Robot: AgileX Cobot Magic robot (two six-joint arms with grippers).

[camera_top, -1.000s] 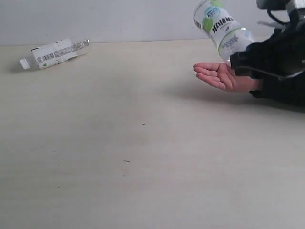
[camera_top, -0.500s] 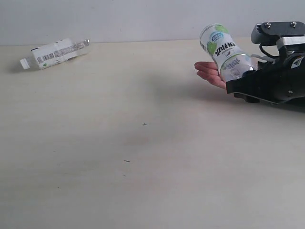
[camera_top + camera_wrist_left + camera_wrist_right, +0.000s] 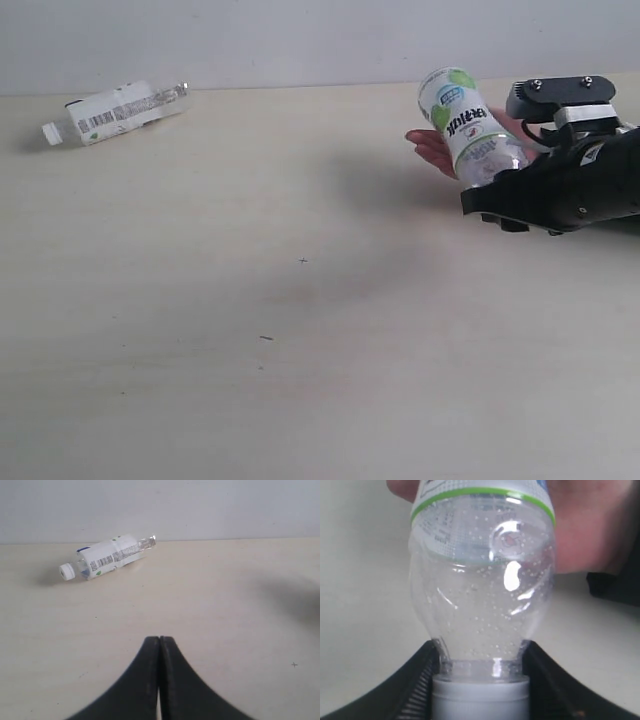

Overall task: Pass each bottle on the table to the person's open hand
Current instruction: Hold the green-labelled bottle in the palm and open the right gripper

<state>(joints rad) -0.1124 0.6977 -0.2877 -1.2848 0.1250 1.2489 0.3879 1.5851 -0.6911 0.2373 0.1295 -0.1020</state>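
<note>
The green bottle (image 3: 463,122) has come down over the last second. It was held high above the open palm, and now it is tipped low across the hand (image 3: 430,150), so only the fingertips poke out past it. The right claw (image 3: 497,178) has dropped with it and pinches the bottle at the neck, just above the white cap, with the base pointing up and away from the claw. In the right wrist view the right claw (image 3: 480,680) has a jaw on either side of the neck, and the hand (image 3: 590,535) sits right behind the label. I can't tell whether the bottle actually rests on the palm. My guess is the handover is nearly done: what's left is to let go once the person has it, and letting go too soon could send it rolling off the fingers. Nothing stands between the bottle and the hand. Well away from that claw, across the bare counter (image 3: 300,350), a barcode bottle (image 3: 115,112) lies on its side near the far edge, not yet picked up. It lies out ahead of the left claw (image 3: 159,641), which is pressed together with nothing in it, and the way to it is clear. I can see only these two bottles from here.
</note>
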